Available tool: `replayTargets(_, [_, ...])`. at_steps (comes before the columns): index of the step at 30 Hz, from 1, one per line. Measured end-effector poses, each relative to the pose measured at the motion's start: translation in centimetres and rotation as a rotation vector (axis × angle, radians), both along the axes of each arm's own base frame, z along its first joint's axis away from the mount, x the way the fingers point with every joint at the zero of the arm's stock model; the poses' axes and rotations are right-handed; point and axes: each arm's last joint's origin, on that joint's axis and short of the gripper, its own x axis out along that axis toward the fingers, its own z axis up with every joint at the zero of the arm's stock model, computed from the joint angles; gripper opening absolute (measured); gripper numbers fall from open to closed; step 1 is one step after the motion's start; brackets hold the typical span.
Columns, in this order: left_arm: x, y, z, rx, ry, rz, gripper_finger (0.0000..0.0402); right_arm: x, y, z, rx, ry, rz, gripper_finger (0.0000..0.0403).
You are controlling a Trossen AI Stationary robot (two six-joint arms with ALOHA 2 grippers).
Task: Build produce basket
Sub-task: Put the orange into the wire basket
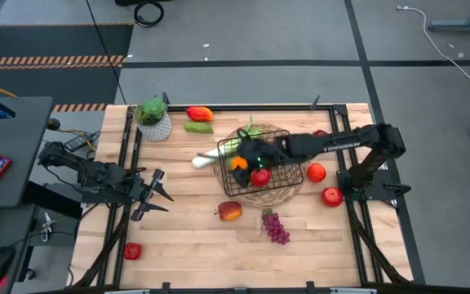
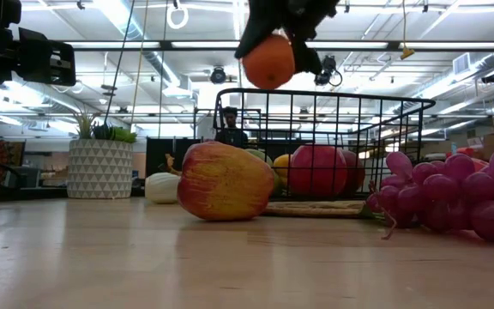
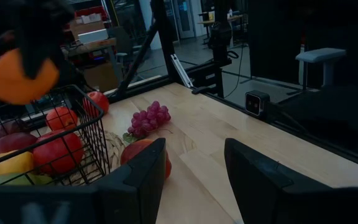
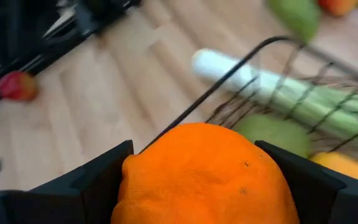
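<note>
the right hand (image 4: 194, 180) grips a round orange fruit (image 2: 268, 61) above the black wire-grid basket (image 1: 255, 163); the left hand (image 1: 155, 194) waits half-open, empty, at the table's (image 1: 186, 245) left edge.

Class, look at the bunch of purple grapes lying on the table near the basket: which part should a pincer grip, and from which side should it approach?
Probably from straight above, closing across the narrower width of the grapes. The bunch lies flat and elongated on the bare table, clear of the basket, so its sides look free.
</note>
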Motion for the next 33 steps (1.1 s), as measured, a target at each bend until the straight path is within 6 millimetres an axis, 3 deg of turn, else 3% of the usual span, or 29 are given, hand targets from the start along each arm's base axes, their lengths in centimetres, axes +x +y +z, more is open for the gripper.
replayTargets(5, [0.0, 0.0, 0.0, 0.000, 0.000, 0.000, 0.0172, 0.3, -2.0, -0.6, -0.005, 0.016, -0.050, 0.0334])
replayTargets(16, [0.0, 0.0, 0.0, 0.000, 0.000, 0.000, 0.0172, 3.9, -2.8, -8.1, 0.118, 0.171, 0.013, 0.0334])
replayTargets(23, [0.0, 0.0, 0.0, 0.001, 0.001, 0.000, 0.0172, 4.0, -2.7, -9.4, 0.206, 0.217, -0.040, 0.0334])
replayTargets(33, [0.0, 0.0, 0.0, 0.001, 0.001, -0.001, 0.0172, 3.9, -2.6, -9.3, 0.300, 0.215, -0.028, 0.0334])
